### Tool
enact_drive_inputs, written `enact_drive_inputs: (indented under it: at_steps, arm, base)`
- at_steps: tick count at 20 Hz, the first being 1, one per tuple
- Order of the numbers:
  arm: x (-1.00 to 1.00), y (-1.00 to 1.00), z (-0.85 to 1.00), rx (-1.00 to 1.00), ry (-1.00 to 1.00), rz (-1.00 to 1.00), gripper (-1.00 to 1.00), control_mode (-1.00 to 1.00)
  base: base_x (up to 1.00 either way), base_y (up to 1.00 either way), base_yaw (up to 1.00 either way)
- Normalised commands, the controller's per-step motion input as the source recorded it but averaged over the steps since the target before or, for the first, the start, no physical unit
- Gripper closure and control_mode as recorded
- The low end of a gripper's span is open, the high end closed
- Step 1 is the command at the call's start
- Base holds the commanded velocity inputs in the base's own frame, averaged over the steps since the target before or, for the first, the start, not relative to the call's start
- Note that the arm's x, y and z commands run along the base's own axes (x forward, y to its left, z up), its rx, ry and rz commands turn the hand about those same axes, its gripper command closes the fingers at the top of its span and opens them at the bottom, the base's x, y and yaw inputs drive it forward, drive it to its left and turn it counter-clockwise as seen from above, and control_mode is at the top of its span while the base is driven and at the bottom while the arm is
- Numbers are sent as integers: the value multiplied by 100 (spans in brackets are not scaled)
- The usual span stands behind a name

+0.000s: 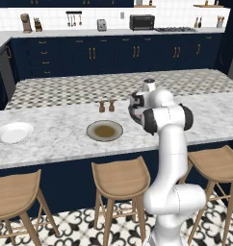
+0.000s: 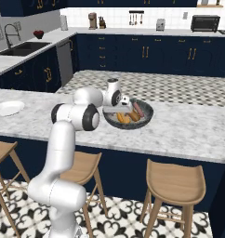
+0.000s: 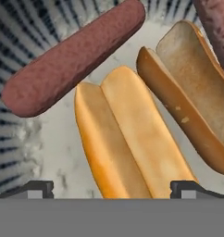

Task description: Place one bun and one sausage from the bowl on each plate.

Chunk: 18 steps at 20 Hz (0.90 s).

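A long counter (image 1: 56,132) of pale grey-veined marble carries the dishes, its face dark navy, with rounded wooden stools (image 1: 121,178) tucked under the overhang. The bowl (image 2: 143,119) is wide, shallow and dark grey, with a ribbed wall and a paler speckled floor; it sits on the marble in front of the arm and holds two buns and two sausages. Seen from the hand camera, one bun (image 3: 130,143) is a smooth golden oblong split along its length, lying closed on the bowl floor; a second bun (image 3: 192,95) beside it lies opened, showing a paler, crumb-textured inside within a browner crust. A plump, matte reddish-brown sausage (image 3: 72,58) lies aslant above the closed bun, and part of another sausage (image 3: 218,23) shows at the corner. The beige plate (image 1: 105,130), round with a brown centre, rests to the left of the arm, and the plain white plate (image 1: 12,132) lies farther left along the same counter. No writing can be read anywhere. The gripper (image 3: 112,189) hangs low over the closed bun with its jaws spread wide, one dark tip on each side, holding nothing.
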Motion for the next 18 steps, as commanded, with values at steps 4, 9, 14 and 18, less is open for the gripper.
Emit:
enact_drive_inputs:
  at_steps: [4,9,14,18]
  arm:
    - [5,-3,-29,-2,0,0,-100,-100]
    - [2,-1,-13,-1,0,0,-100,-100]
    - [0,0,0,0,0,0,100,-100]
    - [0,0,0,0,0,0,100,-100]
  base:
    - [0,0,0]
    - [0,0,0]
    - [0,0,0]
    - [0,0,0]
